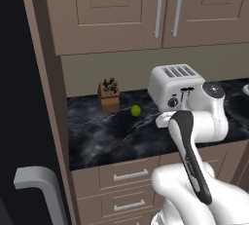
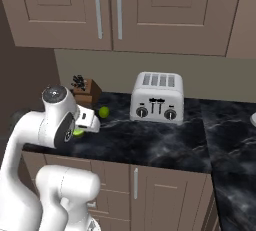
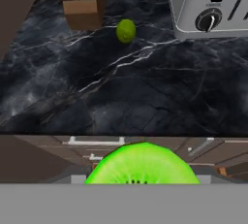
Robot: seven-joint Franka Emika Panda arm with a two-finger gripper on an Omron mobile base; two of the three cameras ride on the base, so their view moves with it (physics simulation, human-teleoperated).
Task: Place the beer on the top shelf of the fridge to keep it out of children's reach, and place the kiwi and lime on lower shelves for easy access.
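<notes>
1. The gripper [image 3: 143, 182] is largely hidden: in the hand view its fingertips are masked by the kiwi [image 3: 143, 165], whose bright green cut face bulges up at the bottom edge, and in the left base view the arm's own wrist covers it
2. In the right base view a sliver of green kiwi [image 2: 78, 132] shows pinched under the white hand, so the gripper is closed down on the kiwi, which is held off the tabletop [image 3: 145, 87] at its front edge
3. The lime [image 1: 135, 110] lies alone on the dark marbled tabletop, near the knife block [image 1: 109, 96] and left of the toaster [image 1: 176, 86], touching neither
4. The toaster is cut off at the right edge of the hand view; the knife block is cut off at its top
5. The fridge [image 1: 22, 121] shows as a black slab along the left edge of the left base view, with its grey handle [image 1: 41, 182] low down; its shelves are not visible
6. A wide bare stretch of tabletop lies between the lime and the front edge
7. Drawers [image 1: 129, 175] sit under the front edge, and taupe cupboards [image 2: 110, 10] hang above the back wall
</notes>
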